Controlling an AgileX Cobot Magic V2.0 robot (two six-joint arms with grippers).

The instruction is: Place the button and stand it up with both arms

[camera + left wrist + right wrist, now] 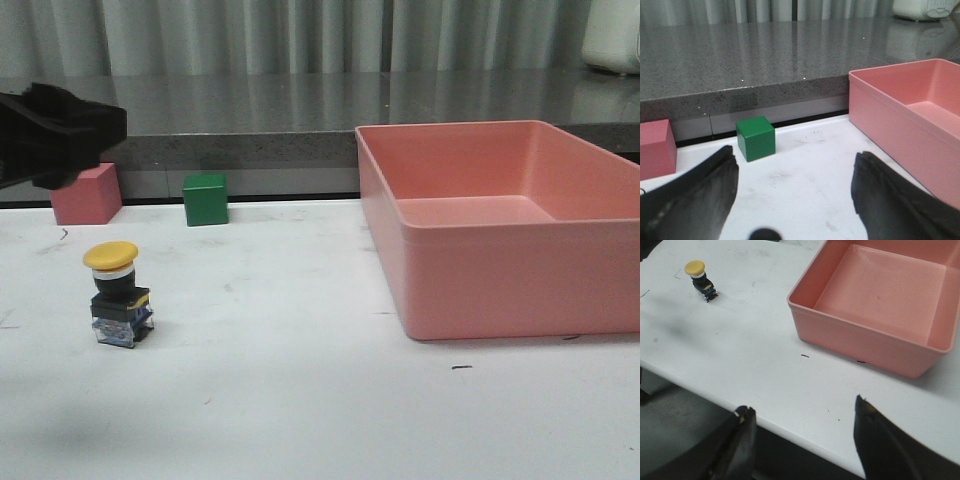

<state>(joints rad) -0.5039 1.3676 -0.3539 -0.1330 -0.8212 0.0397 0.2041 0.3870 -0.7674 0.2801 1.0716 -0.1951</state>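
The button (119,297) stands upright on the white table at the left, yellow mushroom cap up, black collar and blocky base below. It shows small and far off in the right wrist view (700,278). My left gripper (795,160) is open with nothing between its fingers; it hovers above the table, facing the green cube. In the front view only a blurred black part of the left arm (55,135) shows at the left edge, above and behind the button. My right gripper (802,412) is open and empty, over the table's near edge.
A large pink bin (500,225) stands empty on the right half of the table (300,390). A green cube (205,199) and a pink cube (87,195) sit at the back left against a grey stone ledge (250,120).
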